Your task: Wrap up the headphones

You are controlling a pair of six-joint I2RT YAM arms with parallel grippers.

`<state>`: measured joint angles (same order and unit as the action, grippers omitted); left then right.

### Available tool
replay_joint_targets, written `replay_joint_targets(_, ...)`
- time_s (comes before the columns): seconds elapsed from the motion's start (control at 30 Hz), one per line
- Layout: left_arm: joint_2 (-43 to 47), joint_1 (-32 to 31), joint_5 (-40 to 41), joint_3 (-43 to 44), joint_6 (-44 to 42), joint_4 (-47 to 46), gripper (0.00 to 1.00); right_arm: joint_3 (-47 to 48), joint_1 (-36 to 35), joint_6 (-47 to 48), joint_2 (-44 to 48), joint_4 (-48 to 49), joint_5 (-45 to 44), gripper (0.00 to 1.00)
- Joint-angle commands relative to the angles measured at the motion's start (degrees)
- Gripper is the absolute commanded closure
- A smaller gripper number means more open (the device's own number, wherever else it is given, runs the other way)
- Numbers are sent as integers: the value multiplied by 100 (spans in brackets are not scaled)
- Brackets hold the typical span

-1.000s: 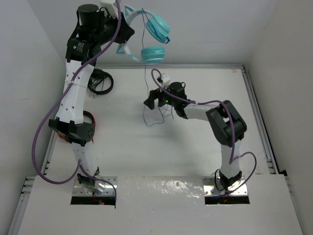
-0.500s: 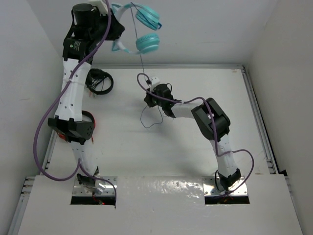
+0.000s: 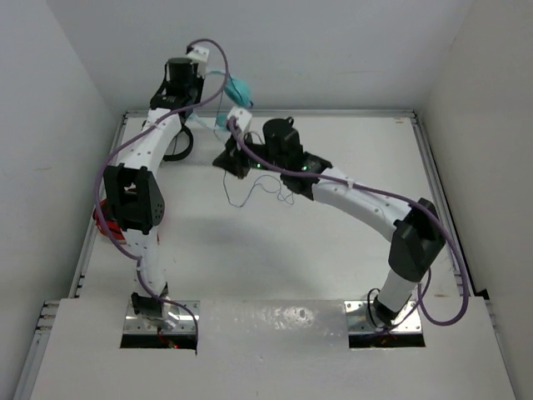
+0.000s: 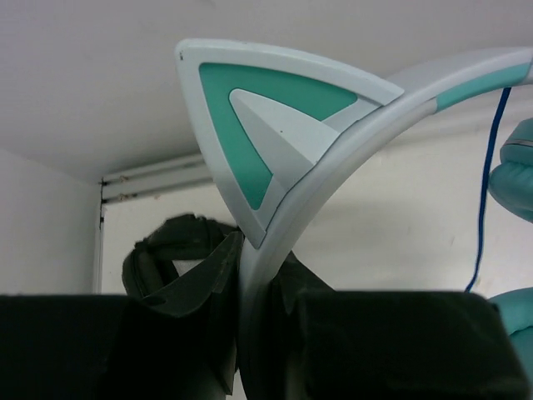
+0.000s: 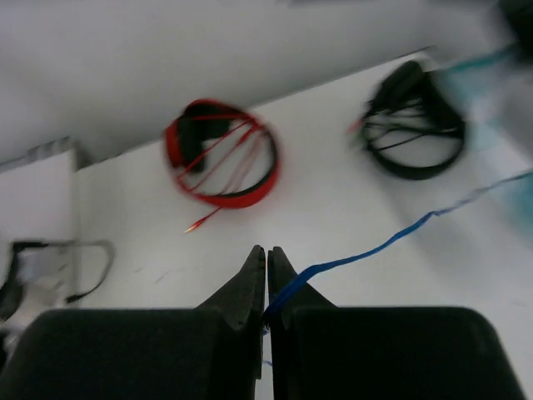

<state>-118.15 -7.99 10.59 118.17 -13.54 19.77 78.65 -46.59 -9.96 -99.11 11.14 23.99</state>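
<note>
The teal headphones (image 4: 275, 125) hang from my left gripper (image 4: 258, 250), which is shut on the pale headband just below a cat ear. Two teal cups show at the right edge. In the top view the headphones (image 3: 240, 88) are at the back of the table beside the left gripper (image 3: 206, 87). Their thin blue cable (image 5: 375, 244) runs into my right gripper (image 5: 266, 254), whose jaws are shut on it. That right gripper (image 3: 229, 160) sits just in front of the headphones, and the rest of the cable (image 3: 265, 190) lies loose on the table.
Black headphones (image 3: 179, 148) lie at the back left by the left arm, also seen as black headphones (image 5: 412, 125). Red headphones lie on the left, mostly hidden behind the left arm in the top view. Walls enclose the table on three sides.
The left arm has swung the headphones down from high up to just over the back of the table. The right gripper has shut on the cable and moved left and back.
</note>
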Motion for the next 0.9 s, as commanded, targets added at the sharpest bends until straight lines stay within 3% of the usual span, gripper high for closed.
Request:
replay_joint_targets(0.0, 582, -230, -494, -417, -1343, -643, 100, 1062, 465, 608, 365, -1445, -1292, 100)
replay_joint_targets(0.1, 670, -168, -1459, -391, -1826, 297, 100, 1599, 1107, 836, 436, -2088, -2238, 100)
replay_joint_targets(0.13, 722, -151, -2125, -409, -2332, 552, 100, 1801, 1221, 1011, 306, -2429, -2832, 100)
replay_joint_targets(0.23, 994, -211, -3085, -575, -3064, 1553, 100, 3247, 1581, 1529, -316, -2818, -3679, 100)
replay_joint_targets(0.37, 1355, -703, -3256, -698, -3725, 2478, 100, 4446, 1959, 1910, -1240, -2757, -4235, 100)
replay_joint_targets(0.43, 1461, -809, -3633, -612, -3412, 2724, 100, 4781, 2205, 1577, -1496, -2818, -4288, 100)
replay_joint_targets(0.57, 1523, -669, -3801, -50, -1822, 2629, 100, 3625, 2847, 735, -1156, -2136, -3684, 100)
replay_joint_targets(0.6, 1488, -660, -3984, 474, -1184, 2768, 100, 2761, 2961, 279, -937, -1472, -2734, 100)
replay_joint_targets(0.67, 1435, -660, -4090, 888, -751, 2856, 100, 2369, 2945, 214, -909, -1161, -2419, 98)
replay_joint_targets(0.7, 1417, -660, -4152, 1075, -573, 2883, 100, 2174, 2936, -65, -865, -914, -1616, 97)
replay_joint_targets(0.77, 1417, -704, -4205, 1445, -115, 2866, 100, 1384, 2901, -496, -794, 130, -743, 90)
replay_joint_targets(0.83, 1409, -783, -3908, 1717, 315, 2779, 100, 577, 2788, -1269, -811, 1711, -431, 85)
replay_joint_targets(0.87, 1409, -844, -3820, 1788, 447, 2717, 100, 407, 2726, -1472, -881, 2143, -360, 77)
